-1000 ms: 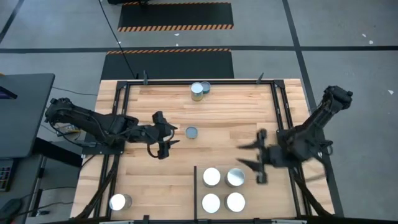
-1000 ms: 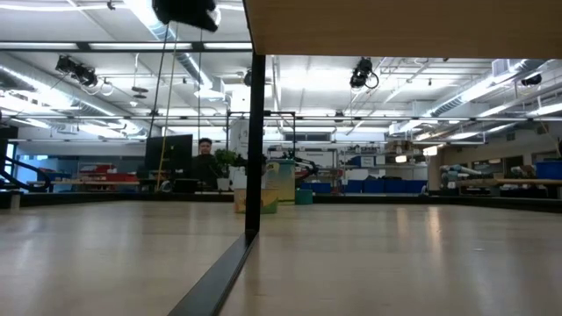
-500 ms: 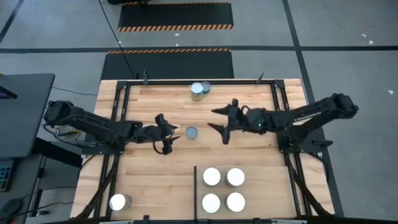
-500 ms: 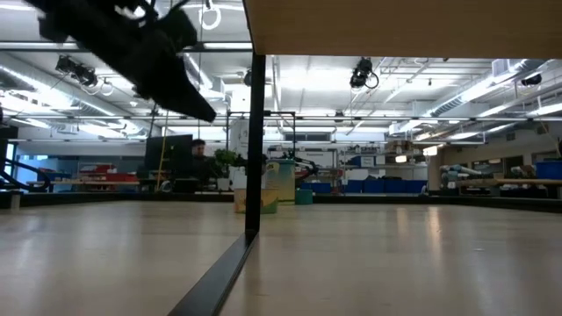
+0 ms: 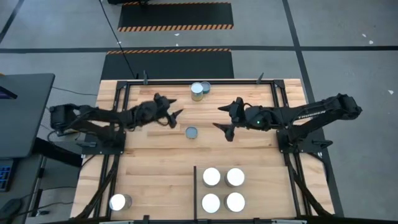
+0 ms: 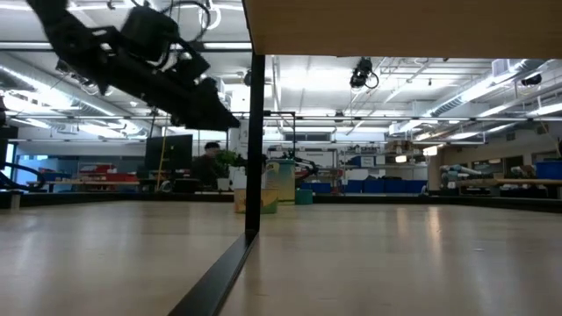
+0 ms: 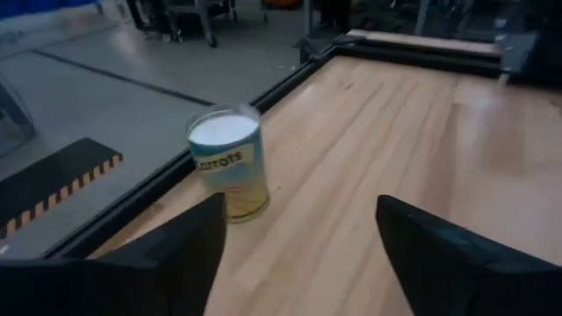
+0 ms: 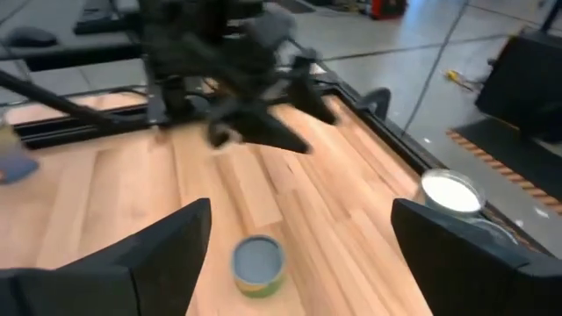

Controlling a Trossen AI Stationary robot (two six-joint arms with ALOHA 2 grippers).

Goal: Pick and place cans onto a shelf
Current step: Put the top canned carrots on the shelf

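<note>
Nearest the front edge: four cans (image 5: pixel 223 190) w/ bright tops sit upright in a 2x2 block on the shelf (image 5: pixel 267 199), just right of the short divider bar (image 5: pixel 196 186). They're close together, can't tell if touching. One more bright-topped can (image 5: pixel 119 202) stands alone at the front-left corner of the table (image 5: pixel 149 168), inside the black rail.

Mid-table: a low grey-topped can (image 5: pixel 192 132) stands by itself on bare wood, btwn the two arms. Right gripper (image 5: pixel 224 118) hangs just to its right, apart from it, fingers spread wide, nothing held. In the right wrist view the grey-topped can (image 8: pixel 259 263) lies btwn the two dark fingers (image 8: pixel 132 254) but farther out, not gripped.

Left gripper (image 5: pixel 173 116) is up-left of that can, over bare wood, aimed toward the right arm. Fingers wide apart, empty. Left wrist view shows a can w/ a yellow-green label (image 7: pixel 228 167) ahead, beside the black rail (image 7: pixel 176 175), clear of the fingers.

Back edge: that pair of cans (image 5: pixel 199 90) stands side by side at the rail, one bright top, one duller behind it.

Low view: an arm (image 6: pixel 140 61) overhead at upper left; far off in the room, a person (image 6: pixel 209 158) at a desk.
</note>
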